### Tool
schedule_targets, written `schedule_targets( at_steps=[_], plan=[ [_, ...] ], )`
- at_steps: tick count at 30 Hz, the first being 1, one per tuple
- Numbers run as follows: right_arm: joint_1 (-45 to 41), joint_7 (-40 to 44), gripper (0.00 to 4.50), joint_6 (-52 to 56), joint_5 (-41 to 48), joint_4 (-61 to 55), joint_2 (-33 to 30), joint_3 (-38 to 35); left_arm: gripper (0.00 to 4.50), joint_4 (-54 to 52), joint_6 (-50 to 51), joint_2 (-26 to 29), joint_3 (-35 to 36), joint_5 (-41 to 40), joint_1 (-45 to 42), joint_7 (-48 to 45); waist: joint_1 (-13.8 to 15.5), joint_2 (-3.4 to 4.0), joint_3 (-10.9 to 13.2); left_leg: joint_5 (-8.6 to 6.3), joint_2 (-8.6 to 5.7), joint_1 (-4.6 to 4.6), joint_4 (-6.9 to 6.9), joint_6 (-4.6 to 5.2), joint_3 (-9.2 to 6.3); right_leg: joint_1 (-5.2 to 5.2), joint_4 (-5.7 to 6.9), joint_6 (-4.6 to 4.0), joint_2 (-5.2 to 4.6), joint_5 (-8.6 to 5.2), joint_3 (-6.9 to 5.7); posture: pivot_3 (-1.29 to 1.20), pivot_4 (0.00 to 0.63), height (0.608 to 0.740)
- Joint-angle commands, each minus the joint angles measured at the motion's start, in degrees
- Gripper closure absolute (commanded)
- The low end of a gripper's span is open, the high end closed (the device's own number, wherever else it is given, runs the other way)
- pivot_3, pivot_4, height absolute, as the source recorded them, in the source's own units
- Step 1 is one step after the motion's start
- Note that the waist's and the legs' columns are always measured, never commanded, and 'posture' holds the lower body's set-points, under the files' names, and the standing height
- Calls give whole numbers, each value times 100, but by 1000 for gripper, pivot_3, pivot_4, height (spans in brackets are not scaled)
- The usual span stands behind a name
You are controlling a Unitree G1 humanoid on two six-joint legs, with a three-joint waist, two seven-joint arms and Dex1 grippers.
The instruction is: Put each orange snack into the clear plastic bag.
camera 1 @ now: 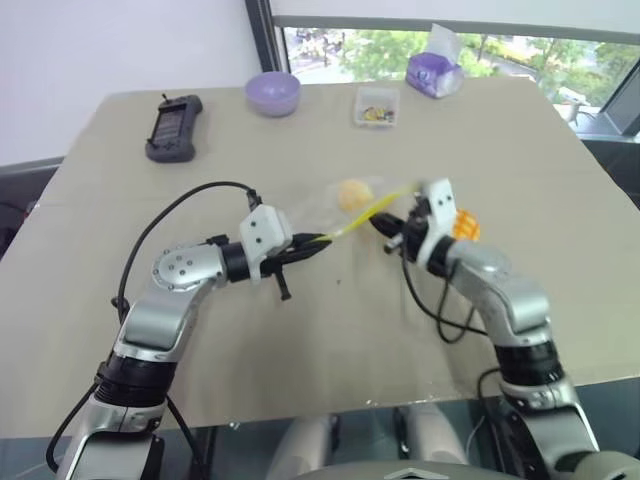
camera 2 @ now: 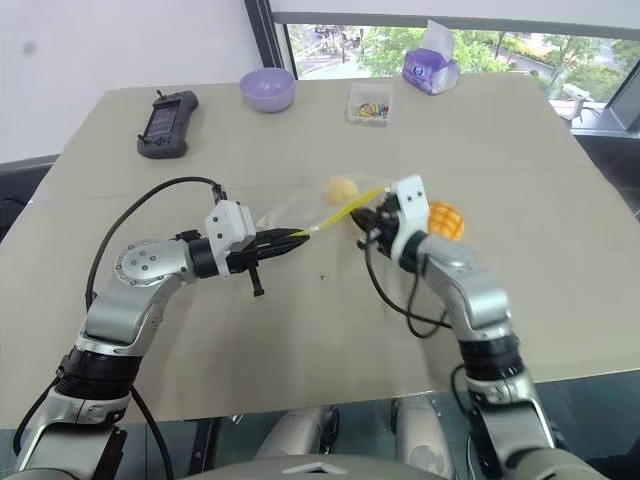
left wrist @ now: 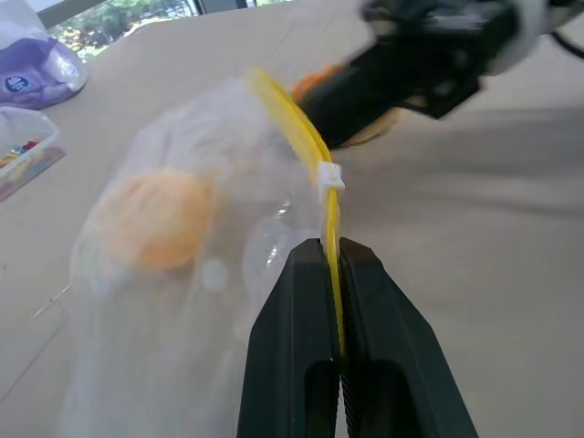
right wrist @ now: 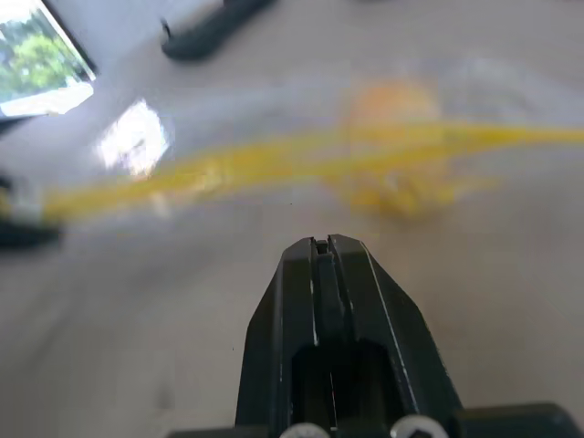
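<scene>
Step in hand: judged from how things lie, the bag mouth is being held up so the second snack can go in (one piece appears to be inside already).
Doing it well: keep the strip taut between the two arms, and free one hand only once the mouth stays open; the film is slack and could fold shut.
Left gripper (left wrist: 334, 274): fingers pressed together on the yellow strip (left wrist: 301, 137) of the clear plastic bag (camera 1: 310, 215), holding it off the table (camera 1: 330, 340).
Right gripper (camera 2: 372, 226): fingers pressed together, at the far end of the strip; whether it pinches the strip I cannot tell.
Bag: crinkly, see-through, hanging between the two grippers near the table's middle.
Pale snack (camera 1: 354, 193): small, round, peach-orange, seen through the film in the left wrist view.
Grid-top bun (camera 2: 445, 219): orange-yellow, criss-cross top, on the table just beside the right gripper, outside the bag.
Far edge: lavender bowl (camera 1: 273, 93) and small clear box (camera 1: 376, 106), well apart from the work.
</scene>
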Motion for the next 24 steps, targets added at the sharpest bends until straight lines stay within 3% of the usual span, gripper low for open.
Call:
schedule_targets(
  at_steps=[1,24],
  plan=[
    [38,8,4481,148,157,-660,-172,-81,4500,-153,-39,23,47,-19,-67,34,-64,1,1,0,1,1,0,0,3,-1,1,0,1,0,3,0,150,740],
    [-393,-201,4481,19,237,-733,-55,-167,4500,-64,-138,21,30,47,-113,15,-31,1,0,2,7,11,1,-4,11,-2,18,-2,6,2,11,0,150,740]
  ],
)
